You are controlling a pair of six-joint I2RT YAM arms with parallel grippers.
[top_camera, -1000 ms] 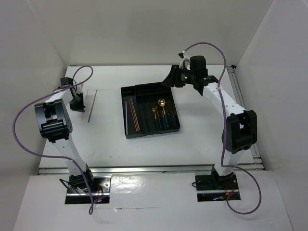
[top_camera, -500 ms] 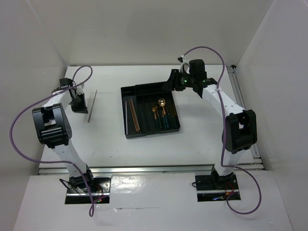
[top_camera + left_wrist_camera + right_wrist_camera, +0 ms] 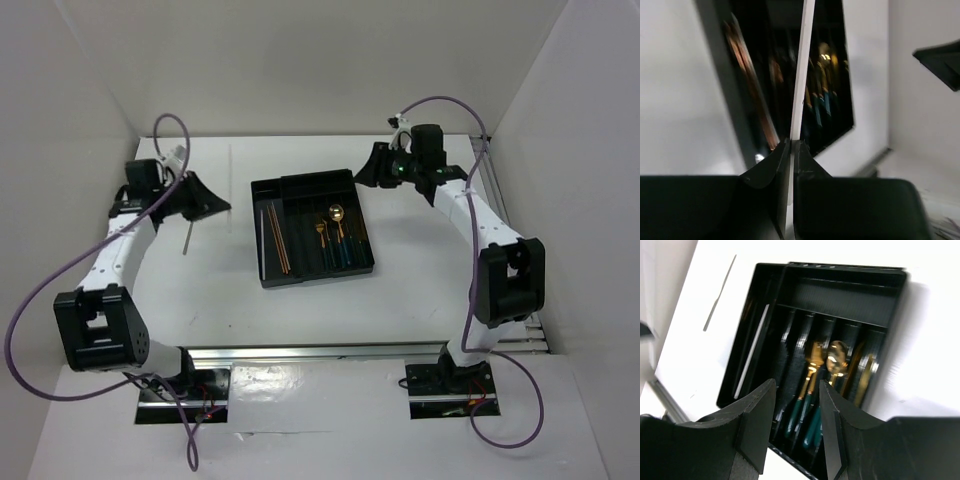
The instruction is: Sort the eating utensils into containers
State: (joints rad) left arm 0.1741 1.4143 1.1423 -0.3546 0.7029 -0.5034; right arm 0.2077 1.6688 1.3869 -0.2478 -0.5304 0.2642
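The cutlery tray (image 3: 840, 290) looks like black plastic, smooth, its walls catching soft glints. The spoon (image 3: 838, 354) has a polished gold metal head, mirror-bright, and the handles (image 3: 807, 415) are glossy dark green. The silver chopstick (image 3: 801, 75) clamped in the left tool (image 3: 791, 145) is smooth and pale with a satin sheen. The copper-brown chopsticks (image 3: 279, 240) gleam warmly. The tool's fingers (image 3: 765, 167) are matt black. The table (image 3: 220, 290) is matt white.

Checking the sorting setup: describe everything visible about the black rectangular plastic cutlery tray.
The black plastic tray lies flat on the white table, slightly askew. Long narrow compartments run lengthwise, with one crosswise section, seemingly empty, at the far end. Copper-brown chopsticks lie at left; gold-headed, green-handled utensils lie toward the right.
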